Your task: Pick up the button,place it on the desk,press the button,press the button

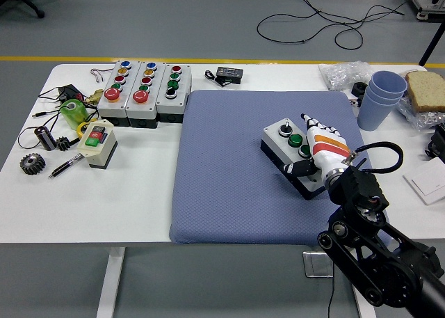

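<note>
Button box (292, 151), grey lid on black base, flat on blue mat (229, 172) right of centre, buttons up for pressing. Right robot hand (316, 147) over its near end, fingers extended past its right side, thumb curled at side, gripping nothing. White surface (139, 193) beneath; spare control boxes (142, 92) well apart, far left.

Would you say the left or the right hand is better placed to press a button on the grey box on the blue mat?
Right: the right hand already lies over the button box; no left hand shows.
</note>
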